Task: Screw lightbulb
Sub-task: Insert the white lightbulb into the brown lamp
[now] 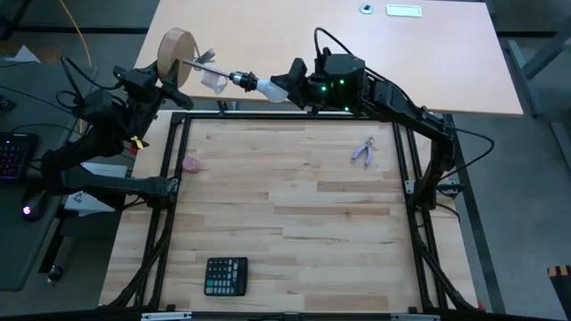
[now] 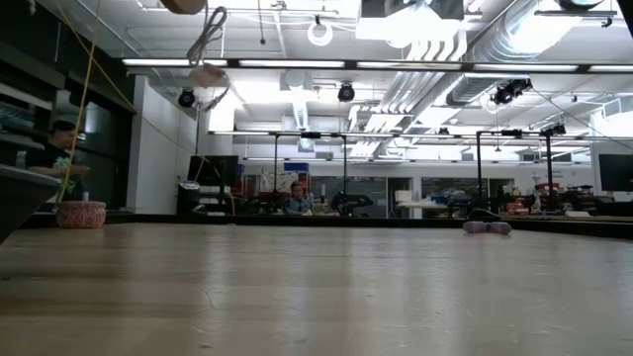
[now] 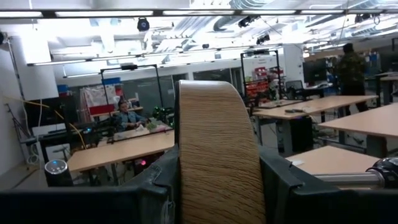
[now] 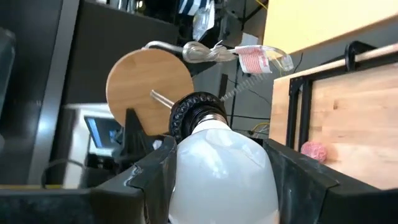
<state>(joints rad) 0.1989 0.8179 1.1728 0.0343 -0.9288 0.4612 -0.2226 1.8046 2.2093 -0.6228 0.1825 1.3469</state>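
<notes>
At the far left edge of the tabletop (image 1: 294, 205), the left hand (image 1: 169, 76) is raised and clamps the rim of a round wooden disc (image 1: 176, 52) between its fingers (image 3: 283, 186), the disc standing on edge with its flat face turned to the right; in the left wrist view the disc's grained rim (image 3: 214, 149) fills the gap between the two dark fingers. From the disc's face a thin metal stem (image 1: 207, 67) runs right to a black socket (image 1: 239, 79), and a small clear plastic wrapper (image 1: 212, 82) hangs just beside the stem. To the right of the socket is the lightbulb (image 1: 266, 88), white and frosted, held in the air beyond the far edge of the tabletop by the right hand (image 1: 284, 89), whose fingers (image 4: 298, 180) press against its two sides; the bulb's base meets the socket, and in the right wrist view the lightbulb (image 4: 221, 171) sits directly below the ribbed black socket (image 4: 199, 112), with the disc (image 4: 149, 84) behind. On the tabletop itself, a small pink thing (image 1: 192, 164) lies near the left side, a black calculator (image 1: 226, 275) lies near the front edge, and a small purple-handled tool (image 1: 363, 152) lies toward the far right.
</notes>
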